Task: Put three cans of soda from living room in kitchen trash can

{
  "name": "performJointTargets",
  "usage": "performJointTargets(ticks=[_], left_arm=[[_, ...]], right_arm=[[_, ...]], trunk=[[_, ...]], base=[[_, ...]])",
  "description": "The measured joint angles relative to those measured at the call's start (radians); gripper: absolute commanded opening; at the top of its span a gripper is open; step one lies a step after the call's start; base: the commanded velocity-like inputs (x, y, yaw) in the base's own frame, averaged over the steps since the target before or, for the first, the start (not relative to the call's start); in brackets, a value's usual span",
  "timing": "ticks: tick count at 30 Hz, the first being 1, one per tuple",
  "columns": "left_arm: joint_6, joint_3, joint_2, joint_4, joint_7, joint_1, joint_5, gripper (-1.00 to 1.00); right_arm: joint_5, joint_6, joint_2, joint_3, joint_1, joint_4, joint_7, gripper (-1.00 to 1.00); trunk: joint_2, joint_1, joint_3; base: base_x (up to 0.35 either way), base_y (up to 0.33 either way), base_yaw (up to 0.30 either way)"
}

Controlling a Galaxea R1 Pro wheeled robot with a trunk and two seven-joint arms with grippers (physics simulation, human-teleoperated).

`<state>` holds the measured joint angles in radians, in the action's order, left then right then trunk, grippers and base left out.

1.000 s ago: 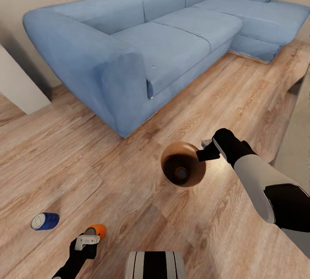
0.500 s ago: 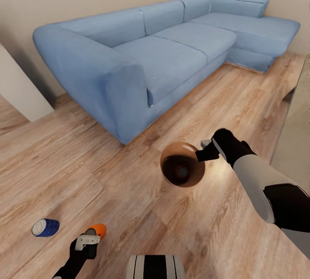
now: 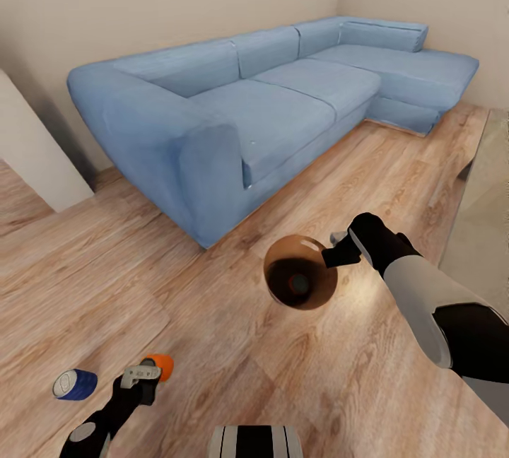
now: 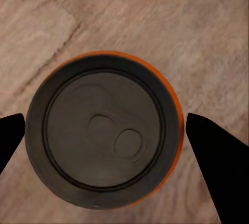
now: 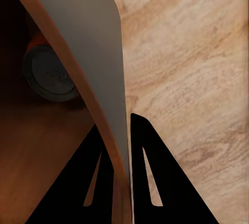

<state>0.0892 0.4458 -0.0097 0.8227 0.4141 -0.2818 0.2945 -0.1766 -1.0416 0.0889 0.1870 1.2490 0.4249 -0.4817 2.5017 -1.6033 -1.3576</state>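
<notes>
Currently your left tool (image 4: 104, 130) is closed with a finger on either side of the orange can (image 4: 104, 130), which is being lifted just off the wood floor (image 3: 212, 345); both fingers touch the can wall in the left wrist view, so the can is held. In the head view the left tool (image 3: 145, 377) sits just beside the orange can (image 3: 162, 366), with the blue can (image 3: 74, 384) standing upright near it on the floor. Your right tool (image 5: 122, 182) is clenched on the rim wall of the trash can (image 3: 300, 281), one finger inside and one outside, holding it off the floor with one can (image 5: 52, 73) already lying in its bottom. The blue sofa (image 3: 268, 104) stands well apart behind both arms. Risks from here: the left tool's grip near the orange can's top rim may slip on lifting. The thin rim pinch on the trash can may let it swing and spill its can if you move the right arm abruptly.
</notes>
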Motion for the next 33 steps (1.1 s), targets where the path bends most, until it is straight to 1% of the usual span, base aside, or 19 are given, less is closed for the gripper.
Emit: performJointTargets(ticks=[2,3,5,7,9,11,13,14,15,16,17,19,20,22,25,26,28,31,33], left_arm=[[-0.064,0.000,0.002,0.081,0.018,0.000,-0.003,-1.00],[-0.161,0.000,0.003,0.178,0.049,0.000,-0.006,-1.00],[-0.233,0.000,0.003,0.266,0.076,-0.001,-0.009,-1.00],[-0.386,0.000,0.004,0.439,0.129,-0.012,-0.013,-1.00],[-0.506,-0.001,0.007,0.540,0.182,-0.033,-0.011,-1.00],[-0.643,-0.002,0.026,0.626,0.270,-0.096,-0.013,-1.00],[-0.771,-0.002,0.065,0.667,0.356,-0.174,-0.013,-1.00],[-0.846,-0.002,0.098,0.679,0.409,-0.226,0.004,-1.00],[-0.897,-0.003,0.118,0.682,0.440,-0.266,-0.012,-1.00],[-0.979,-0.027,0.161,0.661,0.519,-0.342,0.013,-1.00],[-1.061,-0.084,0.204,0.621,0.609,-0.468,-0.012,-1.00],[-1.104,-0.174,0.243,0.569,0.696,-0.558,0.000,-1.00],[-1.136,-0.273,0.272,0.517,0.777,-0.642,0.000,-1.00],[-1.136,-0.402,0.298,0.454,0.894,-0.752,0.000,-1.00],[-1.136,-0.496,0.316,0.393,1.027,-0.847,0.004,-1.00],[-1.136,-0.507,0.319,0.378,1.043,-0.858,0.009,-1.00],[-1.136,-0.523,0.319,0.349,1.063,-0.872,0.009,-1.00],[-1.136,-0.543,0.313,0.309,1.084,-0.898,0.010,-1.00],[-1.136,-0.575,0.293,0.291,1.093,-0.953,0.009,-1.00]], right_arm=[[0.003,0.000,-0.001,0.000,0.000,-0.002,-0.003,-1.00],[0.002,0.000,-0.001,0.000,-0.001,-0.004,-0.008,-1.00],[0.007,-0.001,-0.001,0.000,-0.001,-0.005,-0.010,-1.00],[0.005,-0.001,0.000,0.001,-0.002,-0.006,-0.012,-1.00],[0.002,0.000,0.002,0.001,-0.002,-0.007,-0.012,-1.00],[-0.002,0.001,0.002,0.001,-0.003,-0.009,-0.015,-1.00],[-0.007,0.001,0.002,0.002,-0.003,-0.011,-0.037,-1.00],[-0.014,0.003,0.003,0.003,-0.004,-0.012,-0.064,-1.00],[-0.002,0.001,0.004,0.003,-0.004,-0.013,-0.080,-1.00],[0.001,0.001,0.005,0.003,-0.003,-0.013,-0.108,-1.00],[0.010,-0.002,0.006,0.003,-0.003,-0.014,-0.129,-1.00],[0.023,-0.004,0.007,0.001,-0.003,-0.014,-0.142,-1.00],[0.014,-0.002,0.007,0.002,-0.003,-0.020,-0.151,-1.00],[-0.010,0.003,0.008,0.005,-0.002,-0.047,-0.163,-1.00],[-0.012,0.007,0.008,0.006,0.002,-0.128,-0.180,-1.00],[0.006,-0.005,0.006,0.020,0.002,-0.168,-0.183,-1.00],[-0.025,0.006,0.004,0.026,0.005,-0.190,-0.182,-1.00],[-0.031,0.007,0.001,0.049,0.015,-0.231,-0.185,-1.00],[-0.022,0.005,0.000,0.063,0.032,-0.252,-0.186,-1.00]], trunk=[[0.000,0.001,0.008],[-0.001,0.001,0.012],[-0.001,0.002,0.019],[-0.002,0.003,0.027],[-0.014,0.010,0.034],[-0.028,0.018,0.040],[-0.042,0.025,0.046],[-0.049,0.029,0.049],[-0.056,0.033,0.052],[-0.063,0.037,0.055],[-0.070,0.041,0.059],[-0.084,0.048,0.065],[-0.091,0.052,0.068],[-0.105,0.060,0.074],[-0.126,0.072,0.084],[-0.133,0.075,0.087],[-0.147,0.083,0.093],[-0.168,0.094,0.102],[-0.182,0.102,0.109]], base=[[0.000,0.000,0.000],[0.000,0.000,0.000],[0.000,0.000,0.000],[0.000,0.000,0.000],[0.000,0.000,0.000],[0.000,0.000,0.000],[0.000,0.000,0.000],[0.000,0.000,0.000],[0.000,0.000,0.000],[0.000,0.000,0.000],[0.000,0.000,0.000],[0.000,0.000,0.000],[0.000,0.000,0.000],[0.000,0.000,0.000],[0.000,0.000,0.000],[0.000,0.000,0.000],[0.000,0.000,0.000],[0.000,0.000,0.000],[0.000,0.000,0.000]])
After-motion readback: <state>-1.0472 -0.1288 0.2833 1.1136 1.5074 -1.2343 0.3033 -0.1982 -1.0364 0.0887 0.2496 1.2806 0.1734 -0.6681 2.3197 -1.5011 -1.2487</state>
